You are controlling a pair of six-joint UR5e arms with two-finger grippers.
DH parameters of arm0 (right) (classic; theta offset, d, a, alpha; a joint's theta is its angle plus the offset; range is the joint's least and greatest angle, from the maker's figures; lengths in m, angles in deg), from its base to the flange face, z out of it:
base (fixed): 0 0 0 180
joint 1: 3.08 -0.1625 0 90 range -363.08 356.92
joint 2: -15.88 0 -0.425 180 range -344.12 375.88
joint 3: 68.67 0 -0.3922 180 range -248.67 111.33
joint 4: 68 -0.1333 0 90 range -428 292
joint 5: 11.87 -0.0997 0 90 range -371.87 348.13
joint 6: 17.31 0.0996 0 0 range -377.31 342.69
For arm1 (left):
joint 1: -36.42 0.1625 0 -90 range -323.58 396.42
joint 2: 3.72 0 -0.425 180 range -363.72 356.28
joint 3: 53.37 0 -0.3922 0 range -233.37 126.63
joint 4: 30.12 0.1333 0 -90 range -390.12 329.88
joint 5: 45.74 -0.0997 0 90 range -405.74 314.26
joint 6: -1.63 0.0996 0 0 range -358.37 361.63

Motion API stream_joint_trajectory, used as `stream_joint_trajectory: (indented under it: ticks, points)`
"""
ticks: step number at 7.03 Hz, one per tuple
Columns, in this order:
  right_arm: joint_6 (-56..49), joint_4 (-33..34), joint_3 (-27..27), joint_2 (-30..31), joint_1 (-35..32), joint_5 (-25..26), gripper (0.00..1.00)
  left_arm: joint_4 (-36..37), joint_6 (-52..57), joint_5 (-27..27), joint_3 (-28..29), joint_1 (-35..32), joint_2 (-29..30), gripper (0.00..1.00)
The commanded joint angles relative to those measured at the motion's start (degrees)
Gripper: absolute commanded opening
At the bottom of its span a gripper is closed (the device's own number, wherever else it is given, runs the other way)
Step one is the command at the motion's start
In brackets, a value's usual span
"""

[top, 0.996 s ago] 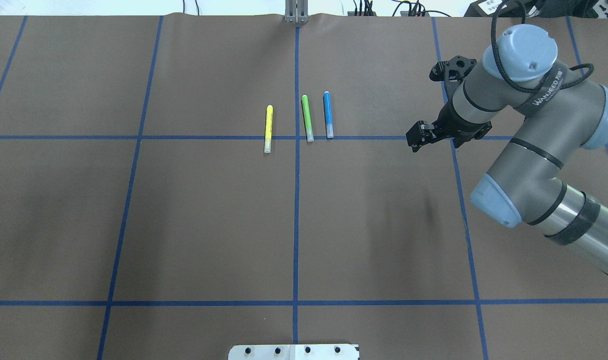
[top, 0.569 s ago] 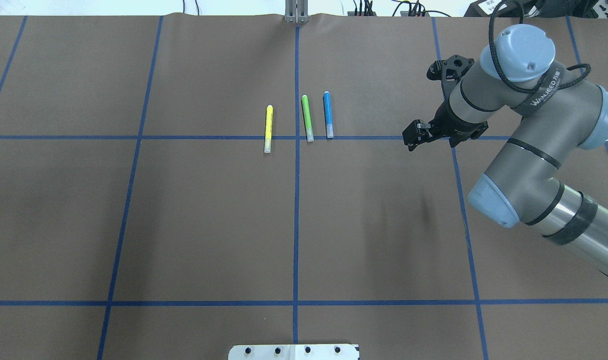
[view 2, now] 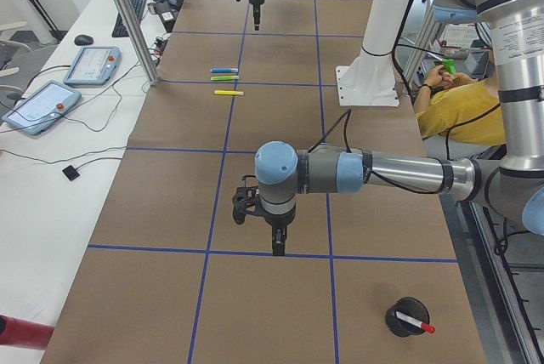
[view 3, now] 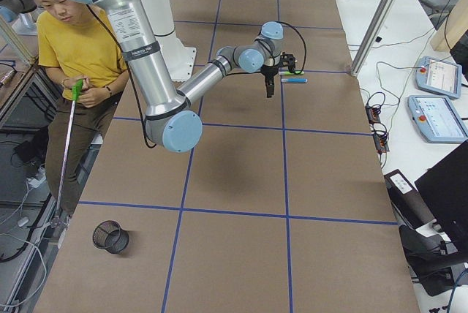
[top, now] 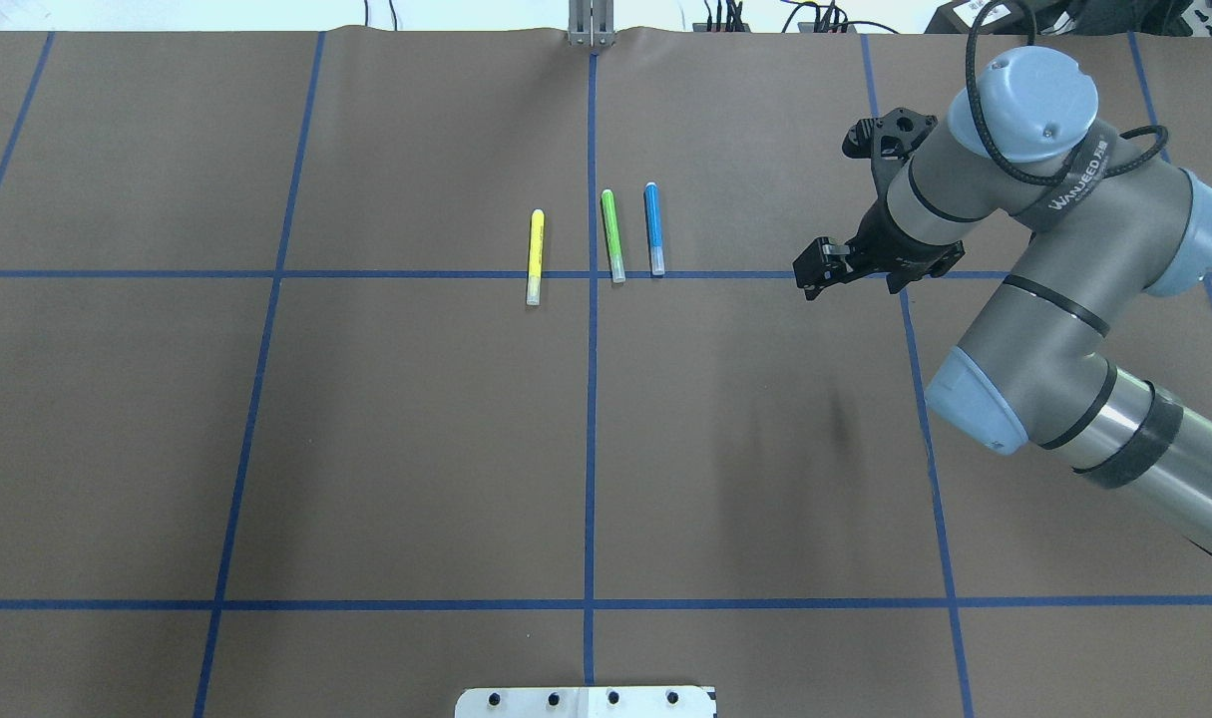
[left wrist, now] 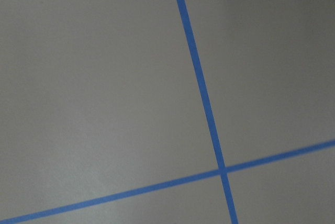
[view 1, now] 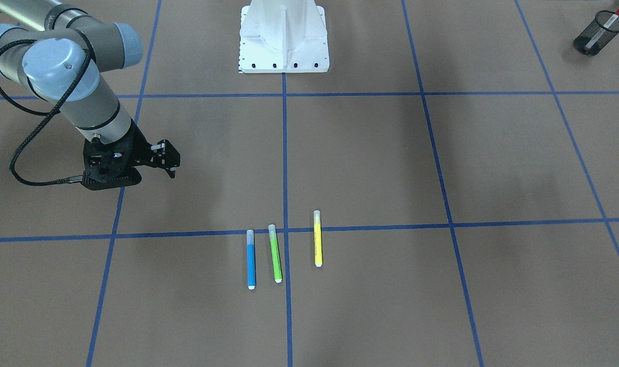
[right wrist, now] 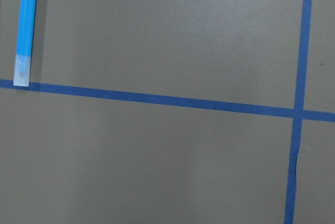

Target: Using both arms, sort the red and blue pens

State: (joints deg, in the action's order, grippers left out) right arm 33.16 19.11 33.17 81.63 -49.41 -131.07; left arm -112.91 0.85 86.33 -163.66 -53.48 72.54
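The blue pen (top: 653,227) lies on the brown table mat, beside a green marker (top: 612,234) and a yellow marker (top: 534,255). My right gripper (top: 813,277) hovers over the mat to the right of the blue pen, well apart from it, open and empty. In the front view the right gripper (view 1: 169,162) points down. The right wrist view catches the blue pen (right wrist: 25,30) at its upper left corner. The red pen (view 1: 609,23) stands in a black mesh cup (view 1: 594,35). My left gripper (view 2: 278,245) shows only in the left side view, empty, and whether it is open cannot be told.
Blue tape lines (top: 590,399) divide the mat into squares. The robot's white base (view 1: 284,35) stands at the mat's near edge. A person in a yellow shirt (view 3: 73,42) sits beside the table. Tablets (view 2: 89,65) and cables lie along the far edge.
My right gripper has moved a little to the left, toward the blue pen. The three markers have not moved.
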Motion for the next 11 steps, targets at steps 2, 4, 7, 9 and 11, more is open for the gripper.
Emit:
stream_joint_trajectory:
  ticks: [2,4,7,9,11]
  points:
    - [6.89,0.00,-6.61,-7.00,1.42,-0.42,1.00,-2.56,-3.18,-0.14,0.43,-0.01,0.83,1.00]
    - [9.46,0.00,-18.54,-16.39,1.51,-0.51,1.00,-2.64,-2.74,-0.05,0.17,0.07,0.47,1.00]
    - [16.49,-0.09,-32.35,-28.34,1.60,-0.42,0.99,-2.56,-0.98,-0.05,0.51,0.07,0.38,1.00]
    - [16.41,-0.61,-42.19,-35.12,1.77,-0.16,0.96,-2.56,-0.89,-0.05,1.22,-0.01,0.38,1.00]
    - [16.32,-5.60,-47.32,-36.48,2.64,0.02,0.89,-2.47,-0.80,-0.05,1.31,0.08,0.30,1.00]
